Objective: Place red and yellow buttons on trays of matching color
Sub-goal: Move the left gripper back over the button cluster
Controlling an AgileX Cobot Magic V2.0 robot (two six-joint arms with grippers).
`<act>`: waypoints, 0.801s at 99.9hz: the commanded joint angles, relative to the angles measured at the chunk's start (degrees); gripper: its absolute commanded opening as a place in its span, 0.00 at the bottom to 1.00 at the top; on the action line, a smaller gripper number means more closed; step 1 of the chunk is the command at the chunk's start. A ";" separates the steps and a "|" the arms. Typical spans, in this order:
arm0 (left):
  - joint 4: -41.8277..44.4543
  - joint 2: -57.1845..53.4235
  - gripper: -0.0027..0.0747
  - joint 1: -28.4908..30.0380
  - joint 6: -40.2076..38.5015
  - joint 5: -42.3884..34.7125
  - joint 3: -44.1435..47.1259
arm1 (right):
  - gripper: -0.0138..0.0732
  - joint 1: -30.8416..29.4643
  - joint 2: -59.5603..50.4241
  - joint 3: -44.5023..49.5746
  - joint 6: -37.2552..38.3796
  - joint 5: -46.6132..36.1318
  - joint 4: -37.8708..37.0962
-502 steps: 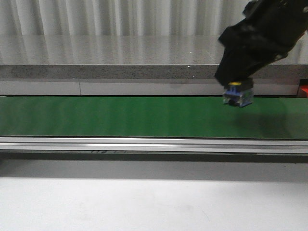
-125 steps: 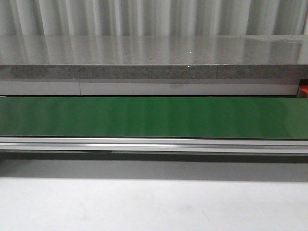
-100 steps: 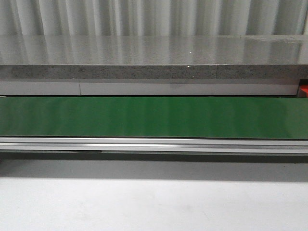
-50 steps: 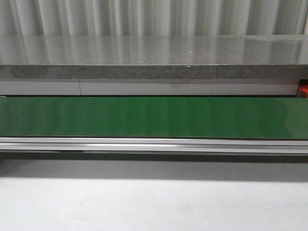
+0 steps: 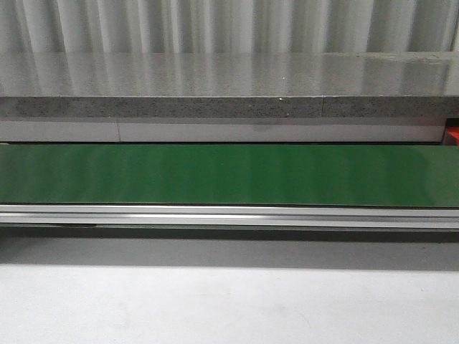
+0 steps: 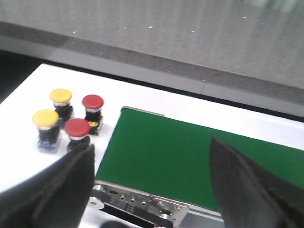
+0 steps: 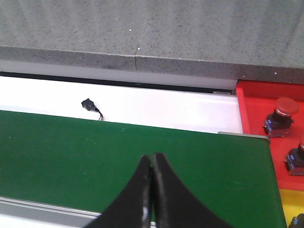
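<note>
Green belt, red and yellow caps

Plain green belt (image 5: 229, 174); speckled grey ledge (image 5: 229, 86); two yellow buttons (image 6: 61, 96), two red buttons (image 6: 92, 101); red tray (image 7: 259, 102).

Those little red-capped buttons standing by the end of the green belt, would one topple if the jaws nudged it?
Probably. Each red button carries a wide mushroom cap on a narrower dark body, so it looks top-heavy. It appears rigid plastic, likely light, and on its side the round cap might roll.

Two yellow buttons (image 6: 53, 104) and two red buttons (image 6: 85, 115) standing upright, clustered beside the belt end, red tray (image 7: 254, 107) holding a red button (image 7: 280, 114), yellow tray (image 7: 289, 209) adjoining
</note>
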 commanded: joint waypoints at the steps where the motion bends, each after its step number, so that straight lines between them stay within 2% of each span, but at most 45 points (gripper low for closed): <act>1: 5.74 6.40 0.68 1.45 -8.30 -3.66 -4.02 | 0.08 -0.08 -0.18 -1.47 -0.63 -3.85 0.12; 25: 2.90 26.06 0.68 7.86 -9.16 -3.20 -12.50 | 0.08 -0.08 -0.18 -1.47 -0.63 -3.85 0.12; 48: -0.89 40.49 0.68 14.64 -9.16 -3.31 -19.81 | 0.08 -0.08 -0.18 -1.47 -0.63 -3.91 0.12; 80: -2.00 56.23 0.68 15.99 -8.91 -3.53 -25.32 | 0.08 -0.08 -0.18 -1.47 -0.63 -3.91 0.12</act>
